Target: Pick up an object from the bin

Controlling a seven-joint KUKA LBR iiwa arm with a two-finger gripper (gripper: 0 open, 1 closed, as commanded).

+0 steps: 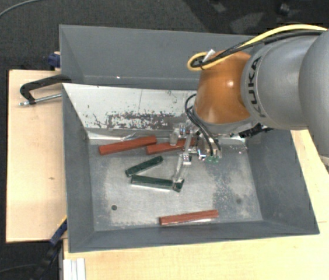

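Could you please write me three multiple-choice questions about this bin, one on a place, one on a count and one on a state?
1. Where in the bin does the lone red stick lie?
A. By the near wall, at the view's bottom. B. In the far left corner. C. Under the arm.
2. How many dark green sticks lie in the bin?
A. One. B. Two. C. Four.
3. How does the gripper stand?
A. Lifted above the rim. B. Down in the bin, at the right end of the lower green stick. C. Resting on the lone red stick.
Answers: 1 A, it lies apart from the rest along the bottom wall. 2 B, the upper green stick and the lower one lie mid-floor. 3 B, its tip meets that stick's end.
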